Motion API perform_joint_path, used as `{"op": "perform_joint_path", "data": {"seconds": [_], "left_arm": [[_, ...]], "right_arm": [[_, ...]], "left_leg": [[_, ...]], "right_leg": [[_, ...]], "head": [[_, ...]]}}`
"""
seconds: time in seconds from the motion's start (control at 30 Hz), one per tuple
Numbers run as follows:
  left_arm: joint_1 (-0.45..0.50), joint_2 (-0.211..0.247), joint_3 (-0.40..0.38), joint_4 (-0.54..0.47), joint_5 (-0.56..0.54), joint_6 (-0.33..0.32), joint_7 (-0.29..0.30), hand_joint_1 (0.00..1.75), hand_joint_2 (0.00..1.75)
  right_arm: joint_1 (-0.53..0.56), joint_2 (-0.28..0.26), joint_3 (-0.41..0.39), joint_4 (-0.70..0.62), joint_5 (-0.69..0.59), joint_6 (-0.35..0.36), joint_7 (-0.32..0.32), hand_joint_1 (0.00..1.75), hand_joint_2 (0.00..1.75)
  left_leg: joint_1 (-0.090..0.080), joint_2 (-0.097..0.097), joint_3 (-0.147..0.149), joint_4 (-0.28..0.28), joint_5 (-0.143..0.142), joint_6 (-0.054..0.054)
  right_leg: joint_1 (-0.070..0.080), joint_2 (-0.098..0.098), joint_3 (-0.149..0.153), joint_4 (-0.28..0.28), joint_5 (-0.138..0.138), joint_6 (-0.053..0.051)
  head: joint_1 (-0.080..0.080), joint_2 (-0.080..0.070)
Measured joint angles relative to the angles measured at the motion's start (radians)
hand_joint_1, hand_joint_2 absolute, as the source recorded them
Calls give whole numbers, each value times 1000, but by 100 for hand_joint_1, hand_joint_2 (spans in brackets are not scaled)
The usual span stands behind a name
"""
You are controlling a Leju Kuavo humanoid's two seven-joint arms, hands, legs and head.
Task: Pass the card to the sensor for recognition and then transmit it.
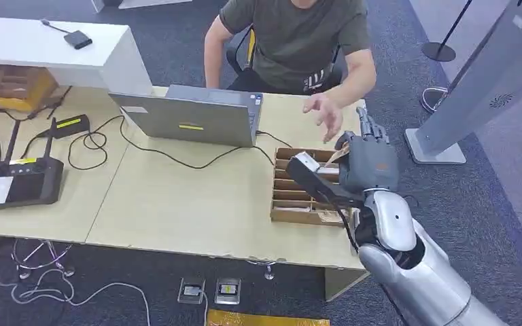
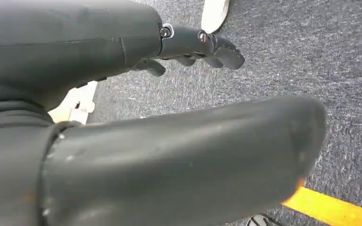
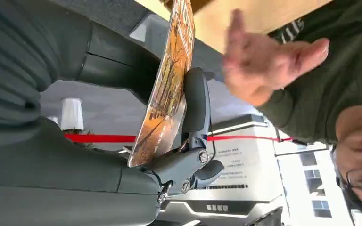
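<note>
My right hand (image 1: 367, 159) is raised over the right end of the table, above a brown slotted card box (image 1: 298, 198). It pinches an orange picture card (image 3: 166, 89) between thumb and a finger (image 3: 194, 101); the card's edge (image 1: 337, 155) peeks out beside the hand. A person's open hand (image 1: 326, 115) reaches toward my hand from across the table, and it shows close to the card (image 3: 259, 61) in the right wrist view. My left hand (image 2: 198, 44) hangs over grey carpet, fingers loosely curled, holding nothing.
A grey laptop (image 1: 190, 115) stands at the table's back with cables trailing left. A black device (image 1: 22, 180) sits at the left edge. The person (image 1: 299, 41) sits behind the table. A grey kiosk stand (image 1: 476, 88) rises on the right.
</note>
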Motion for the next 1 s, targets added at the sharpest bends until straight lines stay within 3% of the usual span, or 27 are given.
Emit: {"op": "perform_joint_path", "data": {"seconds": [0.53,0.57,0.63,0.7,0.73,0.9,1.0], "left_arm": [[0,-15,0,1,65,38,14,0,0],[0,-16,0,1,66,42,18,0,0],[0,-18,0,2,72,59,21,0,0],[0,-26,0,2,79,89,21,0,0],[0,-30,0,2,87,103,21,0,0],[1,-46,0,2,107,120,21,0,0],[1,-51,0,3,111,120,21,0,0]], "right_arm": [[-13,95,27,181,58,-76,-83,175,175],[-13,98,27,192,65,-83,-89,164,175],[-12,103,27,208,74,-93,-95,0,175],[-12,109,27,224,87,-110,-102,0,175],[-12,112,27,235,103,-125,-102,0,0],[-12,128,25,284,144,-204,-117,0,0],[-10,136,23,299,136,-216,-127,0,0]], "left_leg": [[0,0,0,0,0,0],[0,0,0,0,0,0],[0,0,0,0,0,0],[0,0,0,0,0,0],[0,0,0,0,0,0],[0,0,0,0,0,0],[0,0,1,0,0,0]], "right_leg": [[0,0,0,0,0,0],[0,0,0,0,0,0],[0,0,0,0,0,0],[0,0,0,0,0,0],[0,1,0,0,0,0],[0,1,-1,0,0,0],[0,0,-1,0,0,0]], "head": [[0,0],[0,0],[0,0],[0,0],[0,0],[0,0],[0,0]]}}
